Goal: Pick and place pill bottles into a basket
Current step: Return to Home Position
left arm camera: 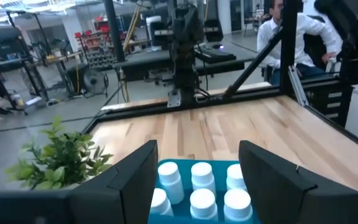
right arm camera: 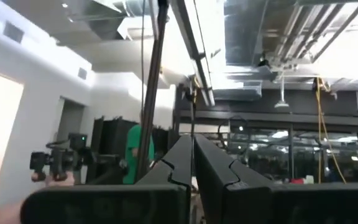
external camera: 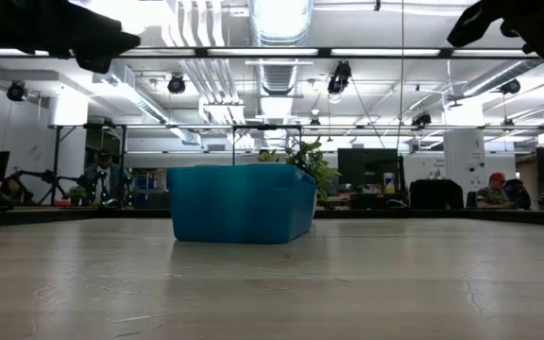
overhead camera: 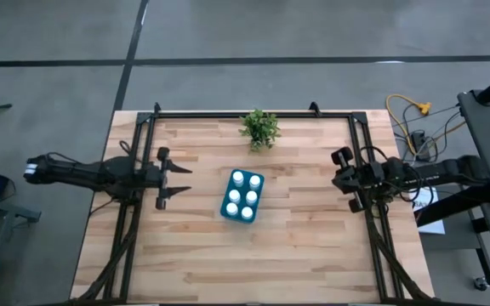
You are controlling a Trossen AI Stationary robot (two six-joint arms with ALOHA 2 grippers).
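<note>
The teal basket (overhead camera: 242, 195) stands near the table's middle and holds several white pill bottles (overhead camera: 250, 197) upright; they also show in the left wrist view (left arm camera: 202, 186). In the low view only the basket's wall (external camera: 239, 204) shows. My left gripper (overhead camera: 177, 178) hangs open and empty above the table, left of the basket, pointing at it. My right gripper (overhead camera: 337, 172) is shut and empty at the table's right side, raised and pointing up into the room (right arm camera: 192, 163).
A small green potted plant (overhead camera: 260, 128) stands at the far edge behind the basket, also in the left wrist view (left arm camera: 58, 158). Black frame rails (overhead camera: 253, 115) run along the far, left and right edges. People sit beyond the table (left arm camera: 284, 31).
</note>
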